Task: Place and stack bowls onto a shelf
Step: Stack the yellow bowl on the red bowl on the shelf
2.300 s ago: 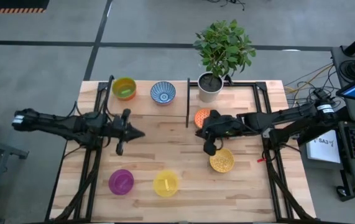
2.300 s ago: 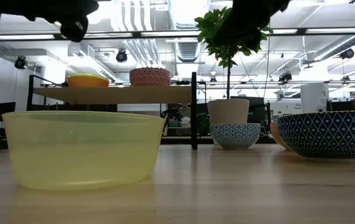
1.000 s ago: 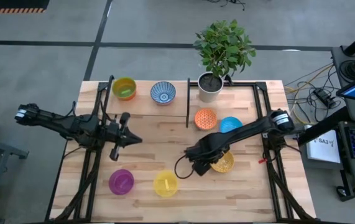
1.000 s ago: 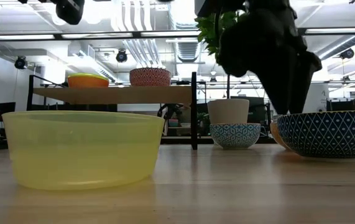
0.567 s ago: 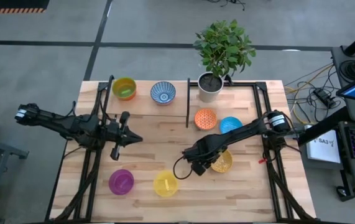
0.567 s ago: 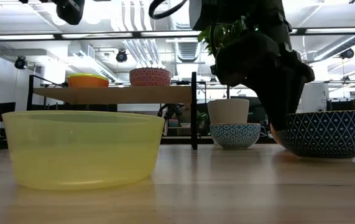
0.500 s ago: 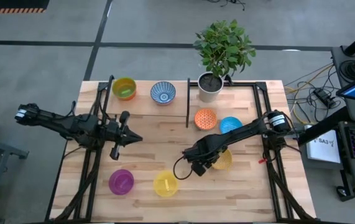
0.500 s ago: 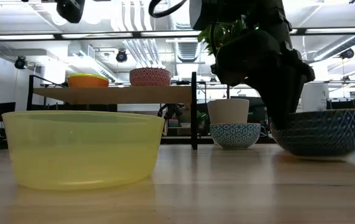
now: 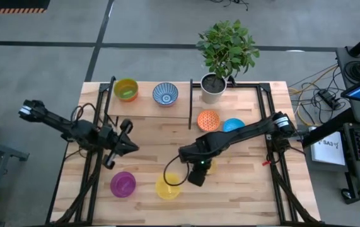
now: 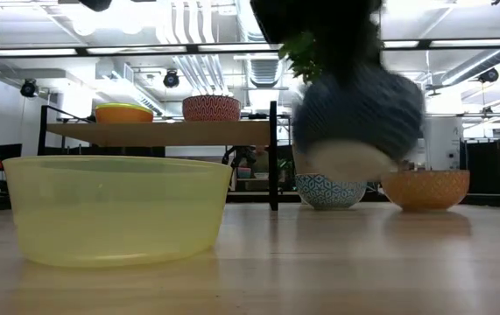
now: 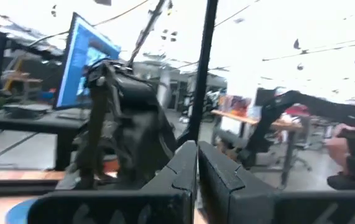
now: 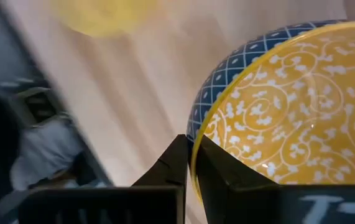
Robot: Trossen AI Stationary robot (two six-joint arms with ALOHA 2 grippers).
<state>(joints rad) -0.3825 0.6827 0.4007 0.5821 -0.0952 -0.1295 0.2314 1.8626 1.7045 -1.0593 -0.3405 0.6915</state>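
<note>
Your right gripper [image 12: 189,163] has its fingers pinched tight on the rim of the speckled yellow bowl [image 12: 276,106], one finger inside the rim and one against the blue-patterned outer wall. In the low view that bowl [image 10: 359,118] hangs clear of the surface [image 10: 320,262], tilted, with its pale foot showing. From above, the right gripper [image 9: 195,171] sits over the middle of the surface, just beside the yellow bowl [image 9: 167,186].

Your left gripper [image 9: 109,159] waits over the left part of the surface with its fingers [image 11: 217,180] pressed together and nothing between them.

Two bowls are on the shelf [image 10: 158,133]: the green bowl [image 9: 126,89], which reads orange-sided in the low view, and the blue-patterned bowl [image 9: 165,94]. They stand side by side, apart, neither stacked.

Still on the surface: the purple bowl [image 9: 123,184] near the front left, the yellow bowl next to it, the patterned orange bowl [image 9: 208,120] and the light blue bowl [image 9: 232,125] just beside each other. The potted plant [image 9: 220,57] stands at the far edge.
</note>
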